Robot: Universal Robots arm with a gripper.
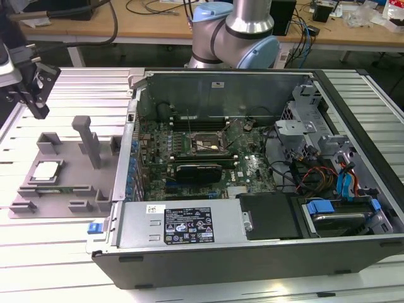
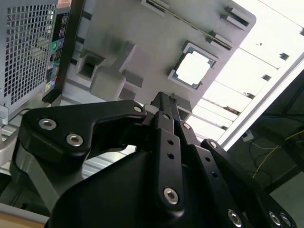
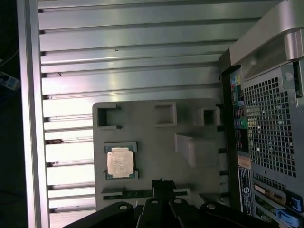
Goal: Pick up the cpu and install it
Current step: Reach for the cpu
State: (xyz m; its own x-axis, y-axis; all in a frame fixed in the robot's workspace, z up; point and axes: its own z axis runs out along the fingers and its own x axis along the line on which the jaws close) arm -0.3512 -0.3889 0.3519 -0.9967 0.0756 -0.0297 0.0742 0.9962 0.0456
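- Exterior view shows the gripper hanging high over the far corner of the tray. It is well apart from the cpu and carries nothing.
- In both wrist views the fingertips look pressed together with nothing between them. You would need them spread wider than the chip before they go down.
- The cpu lies flat, plate up, in a pocket by the tray edge farthest from the case. The tray sits on the table, just beside the case's outer wall.
- The step in hand looks like the approach for the pick, and none of the install is done. The socket inside the case holds no chip that I can make out.
- Use the first wrist view to line up. Bring the chip under the fingertips and square the claw to the chip's sides, so both pads meet its edges together.
- The pocket's raised lips hug the chip's corners. Grip on the sides that lie open, or a finger may land on a lip and tip the chip.
- Come straight down and slowly. The chip is thin, so the pads must reach its rim without pressing into the tray.
- Squeeze lightly, because a hard pinch could flick so flat a part out.
- Mind the post, which stands between the cpu and the case.
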